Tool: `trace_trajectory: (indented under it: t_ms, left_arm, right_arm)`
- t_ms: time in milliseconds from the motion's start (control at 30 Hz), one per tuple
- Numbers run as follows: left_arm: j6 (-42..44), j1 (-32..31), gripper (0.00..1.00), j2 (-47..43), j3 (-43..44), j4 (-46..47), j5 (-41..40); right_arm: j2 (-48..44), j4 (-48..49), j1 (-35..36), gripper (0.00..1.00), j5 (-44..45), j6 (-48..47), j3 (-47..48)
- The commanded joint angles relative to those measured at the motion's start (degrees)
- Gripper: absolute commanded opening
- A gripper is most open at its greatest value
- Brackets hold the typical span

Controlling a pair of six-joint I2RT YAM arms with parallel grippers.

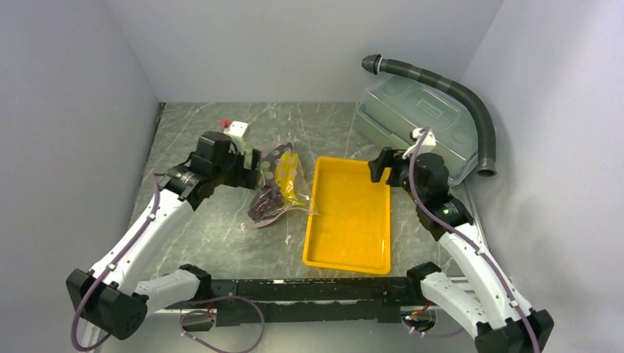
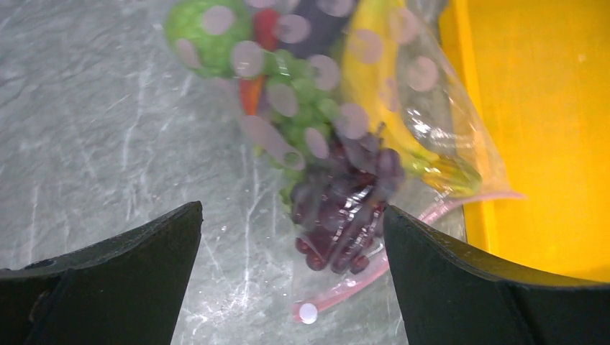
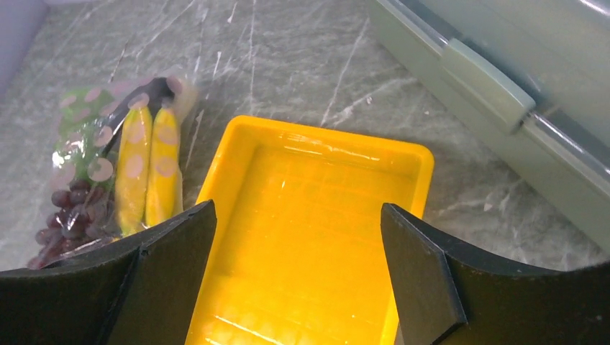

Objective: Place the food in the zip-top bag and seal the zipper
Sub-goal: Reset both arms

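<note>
The zip-top bag [image 1: 278, 184], clear with pale dots, lies on the table left of the yellow tray. Inside it is the food: yellow bananas [image 2: 370, 79], green grapes [image 2: 302, 115], dark red grapes [image 2: 345, 205] and a green leafy piece [image 2: 205, 32]. The pink zipper [image 2: 374, 273] curves just below the dark grapes and ends in a white tab. My left gripper [image 2: 293, 210] hovers open by the bag's left side, nothing between its fingers. Over the far end of the tray, my right gripper [image 3: 298, 207] is open and empty. The right wrist view also shows the bananas [image 3: 147, 172].
The yellow tray [image 1: 316, 243] sits mid-table with nothing in it. A grey-green lidded box [image 1: 412, 110] stands at the back right, with a black ribbed hose [image 1: 474, 110] curving over it. A small white block [image 1: 237, 131] is mounted on the left gripper.
</note>
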Motion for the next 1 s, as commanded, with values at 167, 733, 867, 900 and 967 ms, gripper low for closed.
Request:
trace_trajectory:
  t_ms: [167,733,867,900,967]
  left_arm:
    - [-4.7,6.4,1.0,-10.4,-1.7,5.5,-1.1]
    - [-0.2,6.4,1.0,-24.6,-10.7,13.1,5.2]
    - [-0.2,6.4,1.0,-25.5,-11.0,13.4,4.6]
    - [-0.3,6.4,1.0,-25.5,-11.1,13.4,4.6]
    - [0.0,6.4,1.0,-24.5,-10.6,13.3,4.6]
  right_arm:
    - [-4.9,5.9,-10.5,0.89,-18.9,4.2,-5.4]
    - [-20.0,20.7,-9.2,1.0,-28.6,2.2,-16.3]
    - [-21.2,22.0,-8.5,1.0,-29.9,1.9,-16.8]
    - [-21.3,22.0,-8.4,1.0,-30.0,1.8,-16.8]
    - [-21.6,22.1,-8.2,1.0,-30.3,1.7,-16.8]
